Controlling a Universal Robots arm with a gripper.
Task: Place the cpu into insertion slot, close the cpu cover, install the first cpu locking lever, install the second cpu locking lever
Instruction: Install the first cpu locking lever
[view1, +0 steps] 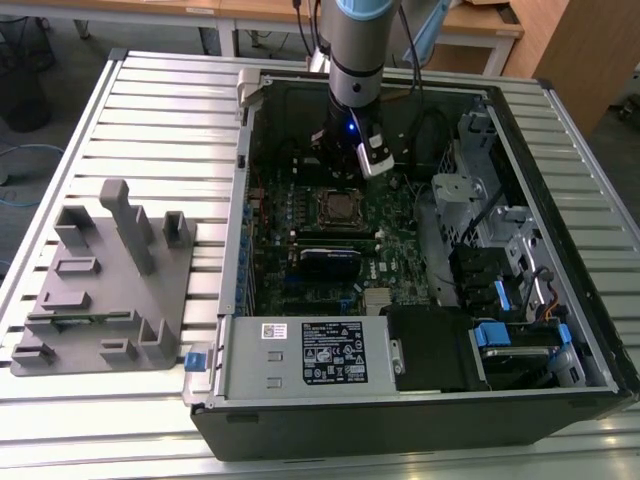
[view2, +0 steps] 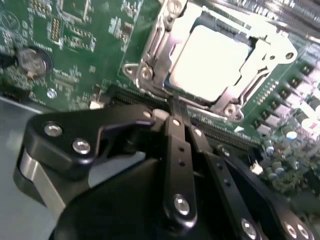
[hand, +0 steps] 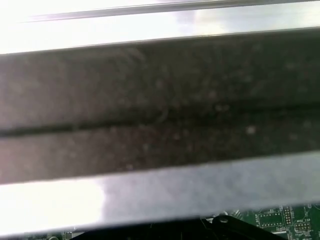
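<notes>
Black and jointed, my gripper (view2: 176, 107) has its fingers drawn together with nothing between them, tips poised just beside the insertion slot (view2: 212, 65). The cpu (view2: 209, 62) already lies seated there, its pale face showing through the window of the cpu cover (view2: 260, 60), which is folded down over it. Green circuit board (view2: 85, 45) surrounds the socket.

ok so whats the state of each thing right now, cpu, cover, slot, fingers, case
cpu: seated flat in the insertion slot
insertion slot: filled by the cpu
cpu cover: down over the cpu, framing its edges
gripper: fingers together, holding nothing, just short of the socket's edge
computer case: lying on its side, side panel off, board exposed
grey fixture block: sitting on the table at the exterior view's left
</notes>
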